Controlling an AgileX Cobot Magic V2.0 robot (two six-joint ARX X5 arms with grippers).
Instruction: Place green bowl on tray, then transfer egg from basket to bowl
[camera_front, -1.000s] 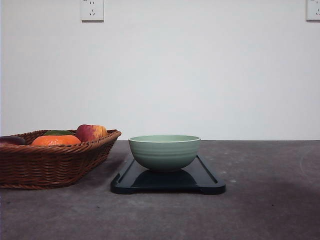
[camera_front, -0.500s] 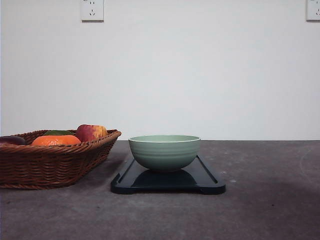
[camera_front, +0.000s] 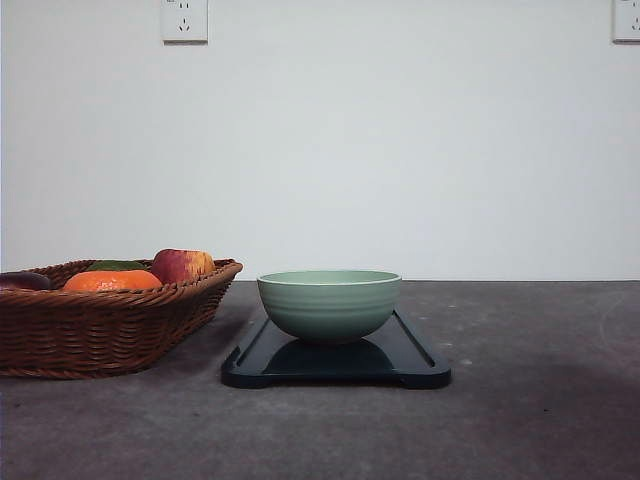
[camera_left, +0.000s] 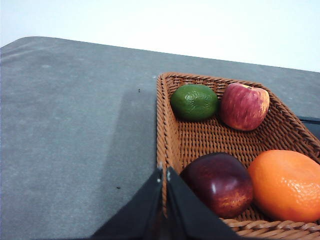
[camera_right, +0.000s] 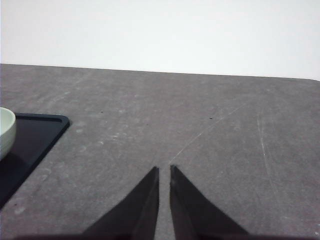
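The green bowl (camera_front: 328, 305) stands upright in the middle of the black tray (camera_front: 412, 362). To their left is the wicker basket (camera_front: 100, 330). The egg is hidden or out of view. In the left wrist view my left gripper (camera_left: 164, 171) is shut with nothing in it, its tips over the basket's rim (camera_left: 162, 115) beside a dark red fruit (camera_left: 220, 182). My right gripper (camera_right: 164, 169) is shut and empty over bare table, to the right of the tray (camera_right: 35, 140) and the bowl's edge (camera_right: 5, 132).
The basket holds an orange (camera_left: 286, 184), a red-yellow apple (camera_left: 244, 106) and a green citrus fruit (camera_left: 194, 102). The dark grey table (camera_front: 540, 420) runs to a white wall with two sockets (camera_front: 184, 20).
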